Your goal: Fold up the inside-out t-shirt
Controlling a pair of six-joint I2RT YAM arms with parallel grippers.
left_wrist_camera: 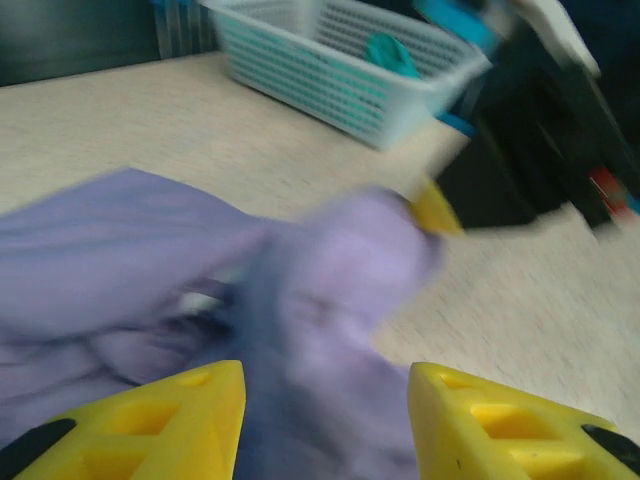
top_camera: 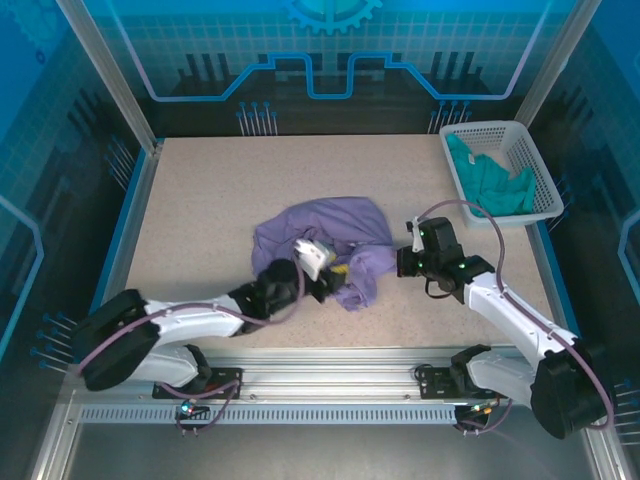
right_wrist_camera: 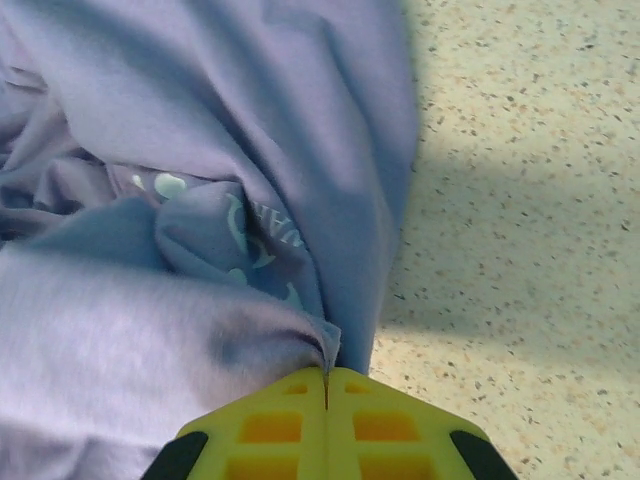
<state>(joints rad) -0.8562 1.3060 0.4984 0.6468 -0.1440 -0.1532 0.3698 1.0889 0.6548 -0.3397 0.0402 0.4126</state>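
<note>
The wrinkled lavender-purple fabric t-shirt (top_camera: 320,228) lies bunched mid-table on the speckled beige tabletop (top_camera: 200,200). The left gripper (left_wrist_camera: 325,400) stands parted, cloth lying between its 2 yellow fingers (left_wrist_camera: 190,420). The right gripper (right_wrist_camera: 325,385) is closed, pinching the shirt's right edge.

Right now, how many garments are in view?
2: a crumpled lavender-purple fabric t-shirt mid-table, and a teal-green cloth garment inside the white mesh basket; more may hide beneath.
</note>
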